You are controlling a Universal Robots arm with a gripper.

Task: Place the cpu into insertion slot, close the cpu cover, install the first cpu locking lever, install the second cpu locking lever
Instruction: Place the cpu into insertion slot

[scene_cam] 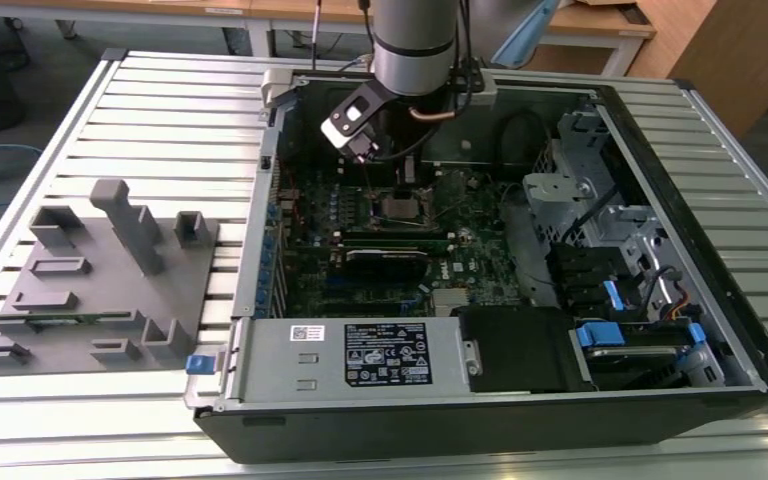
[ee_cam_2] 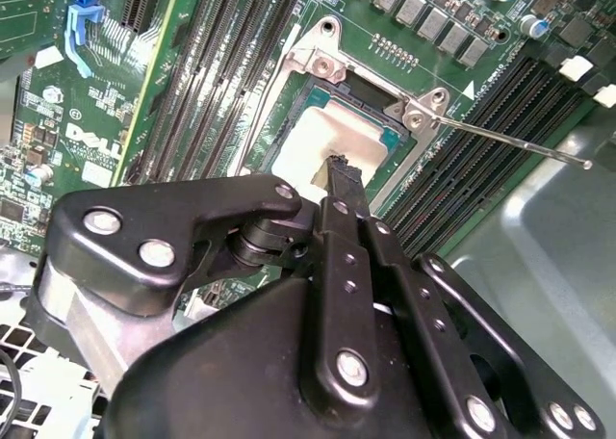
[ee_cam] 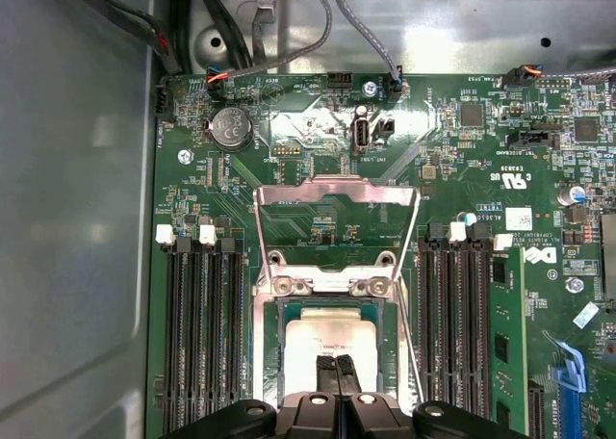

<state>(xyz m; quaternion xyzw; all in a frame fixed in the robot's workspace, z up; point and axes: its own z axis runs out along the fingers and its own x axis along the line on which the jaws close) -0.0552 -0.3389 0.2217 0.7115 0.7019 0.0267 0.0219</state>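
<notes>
**Jaws clenched over the seated cpu, cover not yet down**

In the exterior view, the arm (scene_cam: 411, 40) reaches into the open computer case (scene_cam: 491, 430), above the insertion slot (scene_cam: 398, 205) at the far middle of the board. In the second wrist view, the jaws are pressed together on nothing, their tip over the pale cpu (ee_cam_2: 322, 145) lying in the slot; I cannot tell whether it touches. A locking lever (ee_cam_2: 510, 141) juts out free beside them. In the first wrist view, the cpu cover (ee_cam: 335, 191) stands swung open on the slot's far side. My judgement of the risk: a downward push could tilt the chip or harm the socket contacts, and the loose lever could snag the jaws.
</notes>
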